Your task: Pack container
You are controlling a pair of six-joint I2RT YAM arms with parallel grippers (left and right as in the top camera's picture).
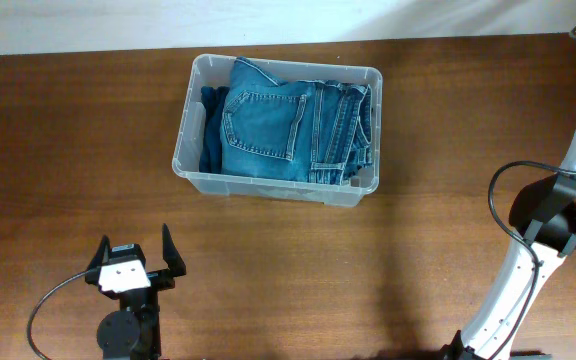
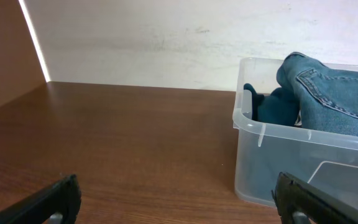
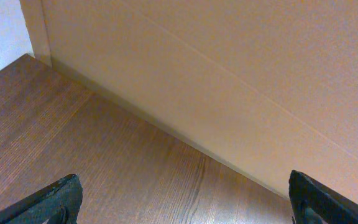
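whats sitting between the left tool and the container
Nothing. In the overhead view, only bare table lies between the open left tool and the container, which holds folded jeans.

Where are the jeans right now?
Overhead, the folded jeans lie inside the container, at the far centre of the table, ahead and right of the left gripper.

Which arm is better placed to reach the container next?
Probably left: the left gripper, open, points at the container, which shows in its wrist view. The right gripper faces only the wall.
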